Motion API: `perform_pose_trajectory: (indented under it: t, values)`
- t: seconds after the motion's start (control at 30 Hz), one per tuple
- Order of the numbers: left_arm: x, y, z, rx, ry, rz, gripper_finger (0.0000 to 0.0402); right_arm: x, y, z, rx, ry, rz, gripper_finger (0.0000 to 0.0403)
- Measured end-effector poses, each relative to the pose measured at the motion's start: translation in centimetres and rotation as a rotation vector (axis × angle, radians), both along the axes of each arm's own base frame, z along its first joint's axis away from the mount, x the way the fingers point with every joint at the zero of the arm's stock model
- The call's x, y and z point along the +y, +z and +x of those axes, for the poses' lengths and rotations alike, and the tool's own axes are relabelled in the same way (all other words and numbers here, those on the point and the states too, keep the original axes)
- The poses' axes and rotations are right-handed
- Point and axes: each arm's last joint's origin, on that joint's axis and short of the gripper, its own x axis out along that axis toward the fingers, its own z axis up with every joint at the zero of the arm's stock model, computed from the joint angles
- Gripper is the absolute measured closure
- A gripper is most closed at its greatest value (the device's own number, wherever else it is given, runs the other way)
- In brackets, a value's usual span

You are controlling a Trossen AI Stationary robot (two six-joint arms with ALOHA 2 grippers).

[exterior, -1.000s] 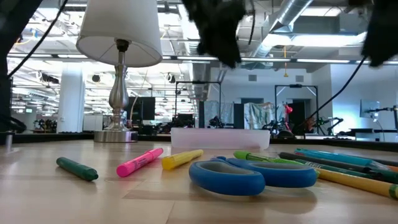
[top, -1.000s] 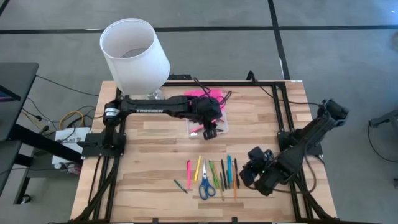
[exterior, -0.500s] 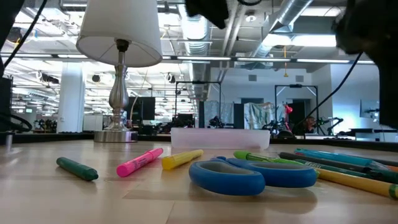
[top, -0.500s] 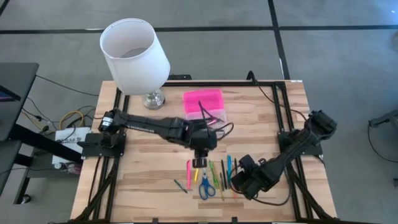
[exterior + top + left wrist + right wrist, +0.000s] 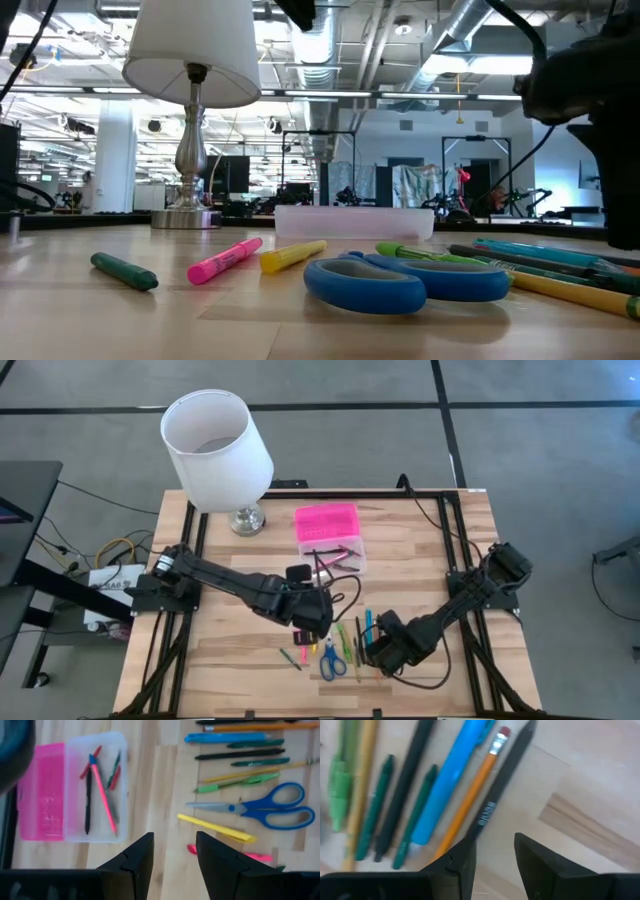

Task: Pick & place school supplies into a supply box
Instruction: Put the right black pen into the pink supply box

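White lamp (image 5: 215,445) at 10 o'clock on the table (image 5: 250,575). Left gripper (image 5: 303,635) hovers at 7 o'clock of the supply box (image 5: 330,538), over the pink marker (image 5: 250,856); jaws parted a moderate gap, nothing between them, touching nothing. Supply box sits at 12 o'clock of table centre, pink lid (image 5: 42,790) flipped open, clear base (image 5: 100,787) holding a few pens. School supplies (image 5: 340,642) in a row at 6 o'clock: green crayon (image 5: 125,271), pink marker, yellow marker (image 5: 215,828), blue scissors (image 5: 260,810), then green, dark and blue pens. Right gripper (image 5: 378,652) low at 3 o'clock end of the row, over the black pen (image 5: 497,790) and orange pencil (image 5: 470,800); jaws apart, empty, contact with pens cannot tell.
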Motion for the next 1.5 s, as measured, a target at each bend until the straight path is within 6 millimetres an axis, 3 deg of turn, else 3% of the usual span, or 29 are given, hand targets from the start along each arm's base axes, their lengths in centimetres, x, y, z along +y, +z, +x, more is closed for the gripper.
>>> perform_pose_trajectory:
  t: [0.63,1.0,1.5]
  values:
    - [-0.9,1.6,-2.2,-0.023,0.052,0.020,0.0260,-0.5,0.0,0.9,-0.059,-0.031,0.002,0.0280]
    - [-1.1,1.8,-2.5,-0.034,0.054,0.033,0.0260,-0.5,0.0,0.8,-0.041,-0.027,-0.002,0.0304]
    - [-1.1,1.8,-2.5,-0.033,0.055,0.034,0.0260,-0.6,0.0,0.7,-0.030,-0.002,-0.012,0.0305]
